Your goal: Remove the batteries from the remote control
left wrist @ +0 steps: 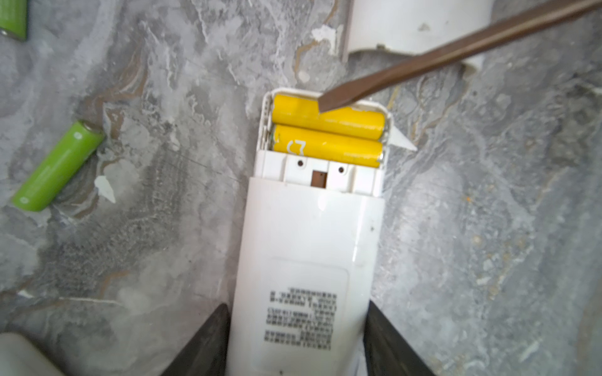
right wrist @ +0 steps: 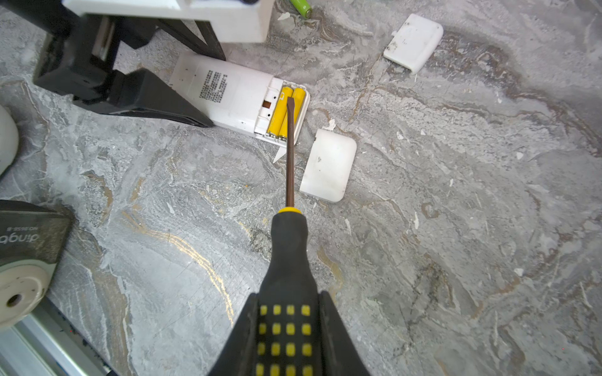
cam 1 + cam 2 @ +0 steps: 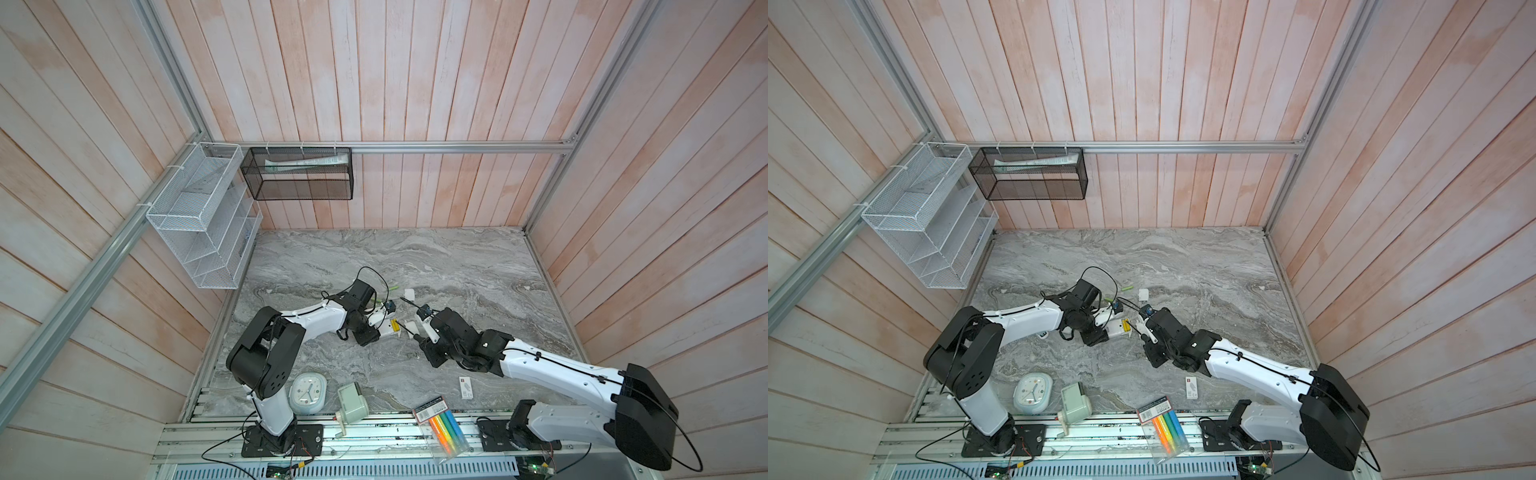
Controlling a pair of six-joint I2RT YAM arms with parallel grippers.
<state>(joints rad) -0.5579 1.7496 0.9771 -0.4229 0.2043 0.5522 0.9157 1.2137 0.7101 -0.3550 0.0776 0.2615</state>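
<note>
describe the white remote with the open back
The white plastic remote control lies back-up on the grey marbled tabletop. Two yellow cylindrical batteries sit side by side in the uncovered bay at one end; a printed label marks the back. The left claw grips the other end by its sides. The tip of a brown flat-blade screwdriver is at the outer battery.

Remote (image 1: 306,244) is showing glossy white plastic; 2 yellow batteries (image 1: 325,146) are looking smooth, shiny; screwdriver (image 2: 289,247) is showing matt brown metal shaft.
</note>
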